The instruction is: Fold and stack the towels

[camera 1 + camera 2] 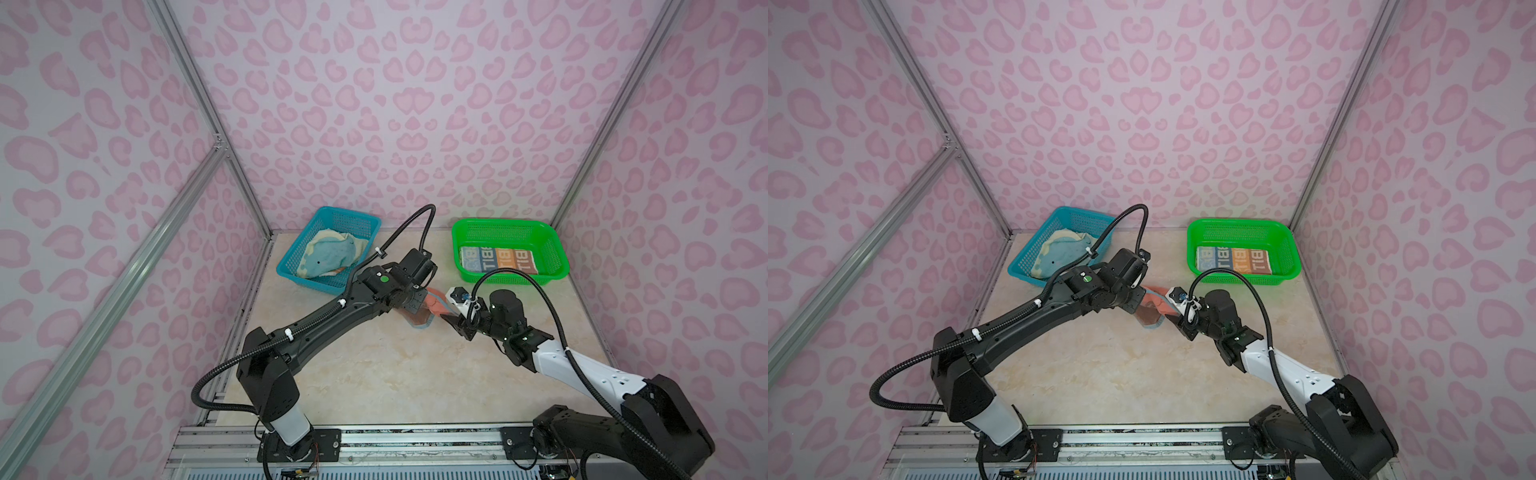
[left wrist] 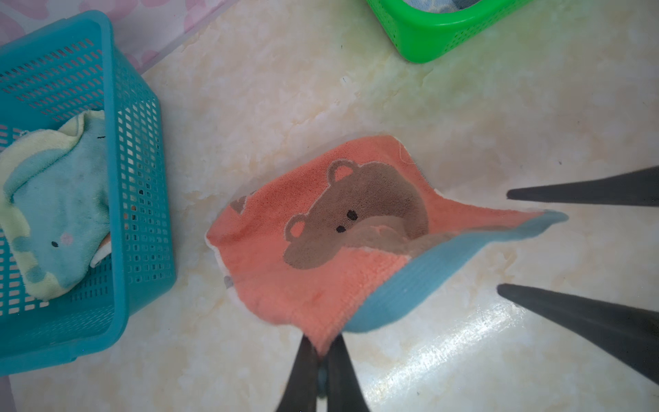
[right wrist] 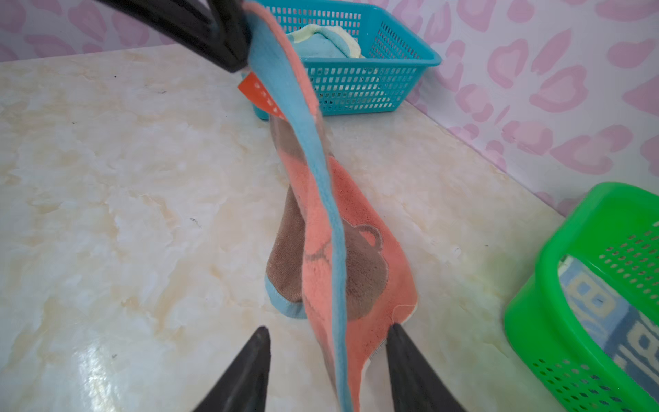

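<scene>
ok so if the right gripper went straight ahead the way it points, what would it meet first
The coral towel. Its hanging blue-trimmed edge lies between the open jaws of the right gripper, while the left gripper is shut on a corner. How deep the cloth sits between the jaws is hard to judge.

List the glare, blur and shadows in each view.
Left wrist view: a bright glare streak on the table; right wrist view: another glare patch on it, and the coral towel's nearest edge is blurred; both top views: even light, no harsh shadows.

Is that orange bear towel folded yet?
No, unfolded: the bear towel dangles loosely from one corner pinched by the left gripper.
</scene>
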Available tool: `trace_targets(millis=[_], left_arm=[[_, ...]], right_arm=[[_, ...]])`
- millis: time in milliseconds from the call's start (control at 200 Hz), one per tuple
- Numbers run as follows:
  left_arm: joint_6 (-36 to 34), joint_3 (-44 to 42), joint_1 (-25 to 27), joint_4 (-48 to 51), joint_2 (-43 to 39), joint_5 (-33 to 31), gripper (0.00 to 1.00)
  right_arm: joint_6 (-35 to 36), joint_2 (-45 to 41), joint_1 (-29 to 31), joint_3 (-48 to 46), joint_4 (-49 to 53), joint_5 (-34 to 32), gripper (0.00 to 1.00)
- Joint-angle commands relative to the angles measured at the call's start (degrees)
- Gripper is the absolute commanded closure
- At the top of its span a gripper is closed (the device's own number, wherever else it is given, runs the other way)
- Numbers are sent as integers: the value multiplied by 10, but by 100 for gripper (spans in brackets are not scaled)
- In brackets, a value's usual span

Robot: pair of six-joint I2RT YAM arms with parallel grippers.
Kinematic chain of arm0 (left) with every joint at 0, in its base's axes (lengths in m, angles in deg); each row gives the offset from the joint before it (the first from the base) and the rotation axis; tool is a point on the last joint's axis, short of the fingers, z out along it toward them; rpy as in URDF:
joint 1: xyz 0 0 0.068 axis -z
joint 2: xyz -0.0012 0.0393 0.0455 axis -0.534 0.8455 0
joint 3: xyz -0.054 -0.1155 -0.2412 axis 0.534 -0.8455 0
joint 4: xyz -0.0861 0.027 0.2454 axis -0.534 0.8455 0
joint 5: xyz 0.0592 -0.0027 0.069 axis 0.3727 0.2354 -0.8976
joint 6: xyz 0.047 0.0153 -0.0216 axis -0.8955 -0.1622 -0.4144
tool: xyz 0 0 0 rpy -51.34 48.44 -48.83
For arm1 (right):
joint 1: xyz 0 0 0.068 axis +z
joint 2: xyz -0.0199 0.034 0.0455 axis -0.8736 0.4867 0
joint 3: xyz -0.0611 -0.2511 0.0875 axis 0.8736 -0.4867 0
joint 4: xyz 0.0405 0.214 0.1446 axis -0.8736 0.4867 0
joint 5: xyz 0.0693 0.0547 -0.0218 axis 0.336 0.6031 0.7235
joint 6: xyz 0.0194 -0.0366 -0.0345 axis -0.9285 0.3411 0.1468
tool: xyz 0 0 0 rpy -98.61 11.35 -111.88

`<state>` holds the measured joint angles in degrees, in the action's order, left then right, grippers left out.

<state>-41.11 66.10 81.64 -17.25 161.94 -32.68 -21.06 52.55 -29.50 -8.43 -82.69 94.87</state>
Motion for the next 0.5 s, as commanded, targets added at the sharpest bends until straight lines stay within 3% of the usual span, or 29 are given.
trace_targets(millis=[0,180,495], left_arm=[[-17,16,-5,23,7,-19,97],[-12,22,-16,33,3,-38,97],[-3,30,-46,30,-4,-28,97]], right_arm=[[-27,41,2,4,-51,-1,48],[-44,81,-3,5,-60,-1,53],[-80,52,-32,-30,-77,33,64]])
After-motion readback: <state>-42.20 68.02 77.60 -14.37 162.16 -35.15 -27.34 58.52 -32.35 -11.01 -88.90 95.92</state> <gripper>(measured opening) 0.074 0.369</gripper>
